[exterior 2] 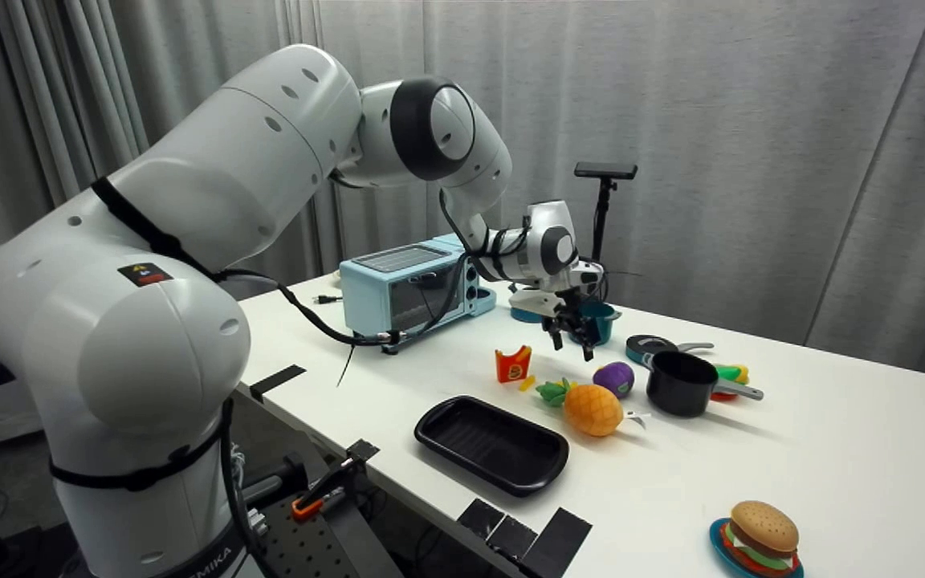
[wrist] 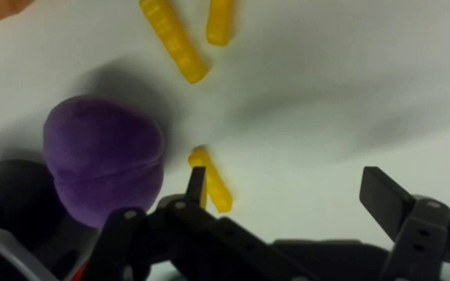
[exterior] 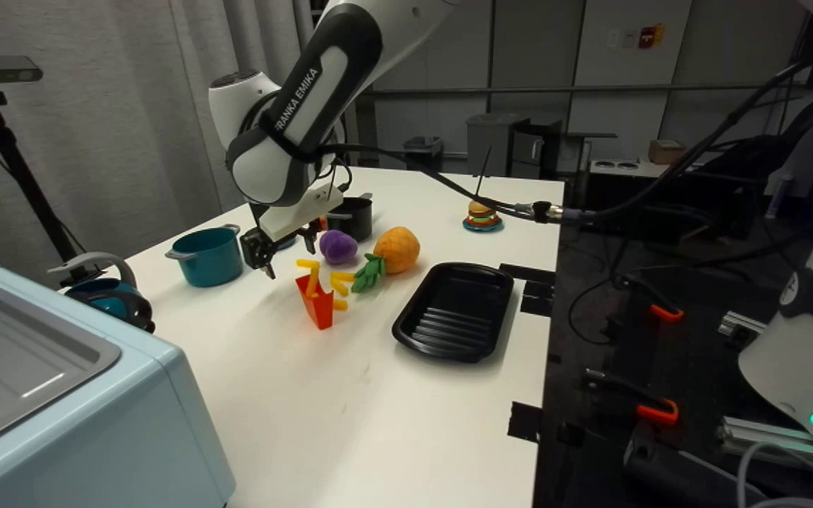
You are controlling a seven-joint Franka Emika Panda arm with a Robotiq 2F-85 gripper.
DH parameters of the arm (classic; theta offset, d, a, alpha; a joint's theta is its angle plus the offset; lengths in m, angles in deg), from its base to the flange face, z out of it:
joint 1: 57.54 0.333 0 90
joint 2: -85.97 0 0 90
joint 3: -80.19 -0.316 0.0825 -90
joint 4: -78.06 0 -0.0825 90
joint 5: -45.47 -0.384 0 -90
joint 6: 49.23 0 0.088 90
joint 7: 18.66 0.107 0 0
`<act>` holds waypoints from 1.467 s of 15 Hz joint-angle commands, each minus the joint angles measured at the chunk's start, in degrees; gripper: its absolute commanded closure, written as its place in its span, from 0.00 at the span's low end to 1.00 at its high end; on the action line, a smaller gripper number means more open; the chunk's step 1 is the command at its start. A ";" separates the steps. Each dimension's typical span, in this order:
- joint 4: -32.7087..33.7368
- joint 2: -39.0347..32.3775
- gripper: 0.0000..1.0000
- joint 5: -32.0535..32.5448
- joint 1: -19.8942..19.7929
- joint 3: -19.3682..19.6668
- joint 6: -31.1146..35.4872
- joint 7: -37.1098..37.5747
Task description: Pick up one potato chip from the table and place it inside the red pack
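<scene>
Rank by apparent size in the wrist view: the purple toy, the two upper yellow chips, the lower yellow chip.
1. Purple toy
2. Longer upper chip
Unranked: shorter upper chip, cut off by the frame, and lower chip, partly behind the pincer; too alike to call.

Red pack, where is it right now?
In an exterior view, the red pack stands upright slightly right of and below centre, beyond the black tray and left of the pineapple, with a yellow chip beside its base.

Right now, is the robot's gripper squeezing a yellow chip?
No, in the wrist view the gripper stands wide open and the nearest chip lies on the table.
</scene>
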 commanded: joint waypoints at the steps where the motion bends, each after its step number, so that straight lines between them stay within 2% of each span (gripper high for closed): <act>1: 6.92 -4.79 0.00 1.77 -1.01 2.85 -1.59 2.01; 5: 9.67 -7.13 0.00 1.27 -1.37 4.27 -3.03 3.39; 10: 13.31 -9.73 0.00 0.82 -2.67 3.75 -6.52 3.06; 11: 13.80 -9.98 0.07 0.77 -2.79 3.68 -7.27 3.15; 12: 14.41 -10.19 0.28 0.74 -2.81 3.64 -7.91 3.32; 14: 15.73 -10.62 0.33 0.62 -3.07 3.41 -9.49 3.43; 15: 16.25 -10.75 0.39 0.58 -3.11 3.34 -10.18 3.59; 18: 17.33 -11.09 0.65 0.68 -3.02 3.22 -11.72 4.18; 22: 18.16 -10.99 0.94 0.48 -3.62 2.70 -12.33 3.48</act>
